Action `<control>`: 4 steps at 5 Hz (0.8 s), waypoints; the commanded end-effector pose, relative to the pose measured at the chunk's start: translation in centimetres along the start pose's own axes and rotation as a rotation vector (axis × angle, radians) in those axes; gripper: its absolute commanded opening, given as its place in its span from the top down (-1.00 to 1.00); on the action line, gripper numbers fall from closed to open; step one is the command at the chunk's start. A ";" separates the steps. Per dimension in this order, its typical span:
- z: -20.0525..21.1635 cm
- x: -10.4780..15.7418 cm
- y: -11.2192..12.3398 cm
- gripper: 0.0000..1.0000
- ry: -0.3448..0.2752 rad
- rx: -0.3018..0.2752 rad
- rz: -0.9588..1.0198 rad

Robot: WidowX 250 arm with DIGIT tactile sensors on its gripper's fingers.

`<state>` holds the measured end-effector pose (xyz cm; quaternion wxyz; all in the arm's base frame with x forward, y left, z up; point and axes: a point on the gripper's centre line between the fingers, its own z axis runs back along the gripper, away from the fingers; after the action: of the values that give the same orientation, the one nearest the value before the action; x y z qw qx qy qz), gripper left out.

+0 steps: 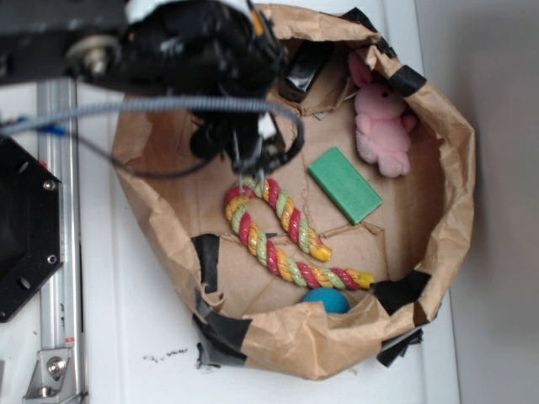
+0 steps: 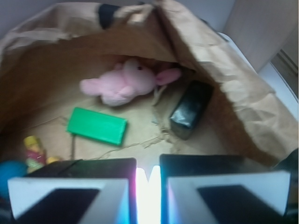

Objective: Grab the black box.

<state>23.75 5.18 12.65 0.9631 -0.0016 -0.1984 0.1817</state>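
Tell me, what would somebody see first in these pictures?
Probably the crumpled brown paper bag nest holding everything, and the fluffy pink stuffed bunny near its top right edge. Next comes the striped twisted rope toy in the middle, with the flat green rectangular block beside it. The small glossy black box hides against the paper wall, ahead of the gripper.

The arm (image 1: 168, 42) is basically all black, chunky housings with a round silver bolt head near the left end. A grey braided cable (image 1: 168, 105) runs across under it, plus thin black wires looping down around the gripper (image 1: 253, 164). From the wrist cam the fingers (image 2: 70, 196) look like black blocks with white-edged faces, bright glow in the slit between them.
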 end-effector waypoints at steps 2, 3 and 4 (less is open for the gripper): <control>-5.1 1.3 4.3 -1.00 0.015 0.125 0.232; -6.1 1.6 5.9 -1.00 0.001 0.201 0.297; -6.2 1.9 6.6 -1.00 -0.012 0.224 0.325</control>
<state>24.94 10.72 5.31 0.9256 0.0741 -0.1553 0.3373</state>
